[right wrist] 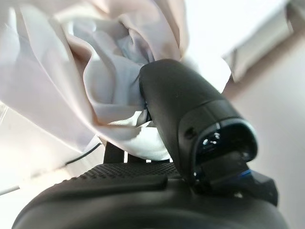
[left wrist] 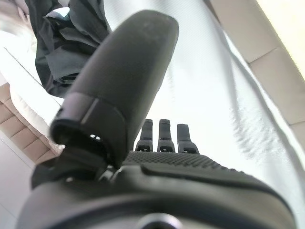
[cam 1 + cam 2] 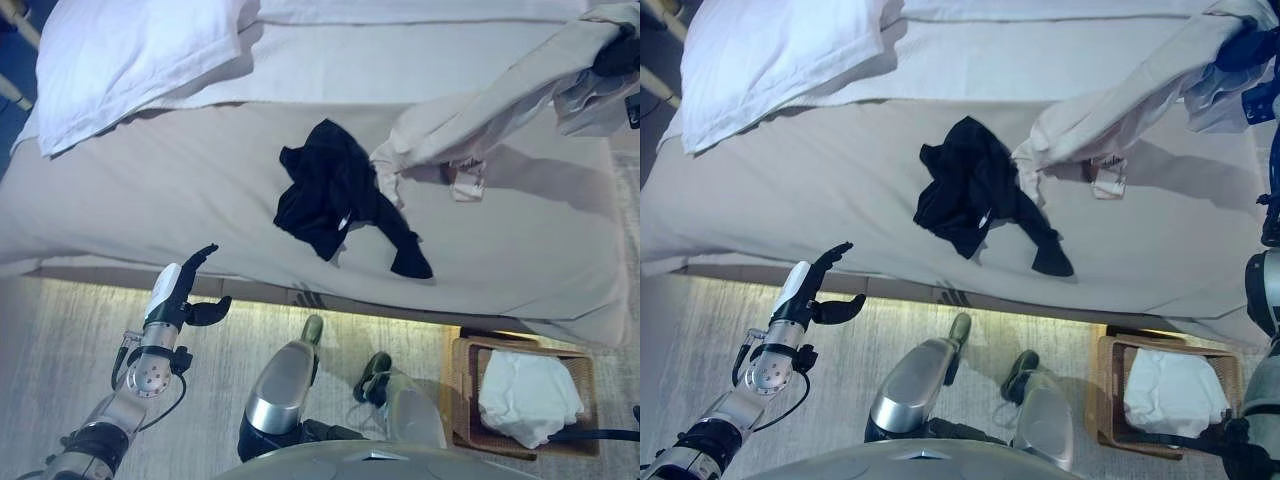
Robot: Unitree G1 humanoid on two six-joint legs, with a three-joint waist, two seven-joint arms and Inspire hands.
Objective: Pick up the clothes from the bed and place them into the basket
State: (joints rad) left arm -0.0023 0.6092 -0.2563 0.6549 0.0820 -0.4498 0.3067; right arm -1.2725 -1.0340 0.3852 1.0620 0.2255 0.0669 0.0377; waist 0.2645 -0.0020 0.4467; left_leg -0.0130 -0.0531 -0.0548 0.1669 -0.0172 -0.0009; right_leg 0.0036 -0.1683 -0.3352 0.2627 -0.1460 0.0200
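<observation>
My right hand (image 3: pixel 612 55) is shut on a beige garment (image 3: pixel 470 120) and holds it lifted over the bed's right side; its lower end trails onto the bed. In the right wrist view the thumb (image 1: pixel 190 114) presses into the bunched pale cloth (image 1: pixel 105 86). A black garment (image 3: pixel 335 195) lies crumpled in the middle of the bed (image 3: pixel 150 190). My left hand (image 3: pixel 180 292) is open and empty at the bed's front edge, left of the black garment (image 2: pixel 57 52). A wicker basket (image 3: pixel 462 390) stands on the floor at the lower right with a white garment (image 3: pixel 530 398) in it.
A white pillow (image 3: pixel 130 55) lies at the bed's back left. A grey carpet (image 3: pixel 60 350) covers the floor in front of the bed.
</observation>
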